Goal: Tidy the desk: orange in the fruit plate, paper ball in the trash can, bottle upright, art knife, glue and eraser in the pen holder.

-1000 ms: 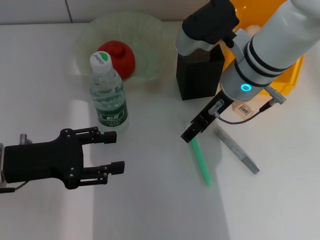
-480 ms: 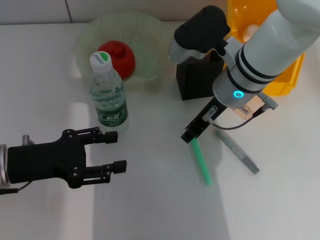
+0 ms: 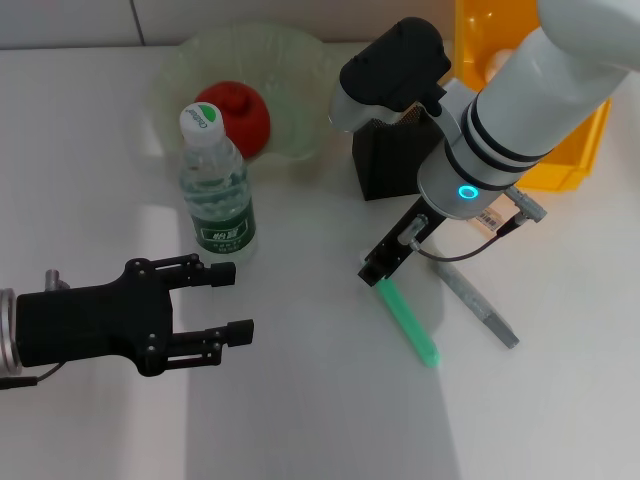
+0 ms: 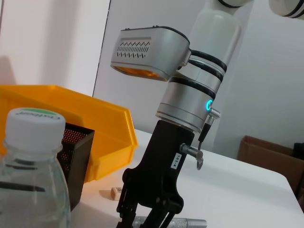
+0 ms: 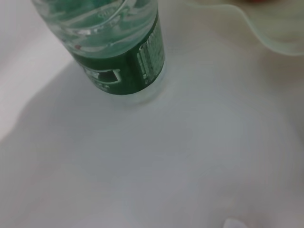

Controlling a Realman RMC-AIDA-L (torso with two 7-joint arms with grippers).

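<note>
Left gripper (image 3: 228, 298) waits with fingers spread, just in front of the upright bottle (image 3: 215, 190). Right gripper (image 3: 378, 270), right of the bottle, touches the green stick (image 3: 410, 322); I cannot tell its jaws. It should pinch the stick squarely, then lift above the pen holder (image 3: 392, 158) rim. The grey knife (image 3: 478, 303) lies close beside
</note>
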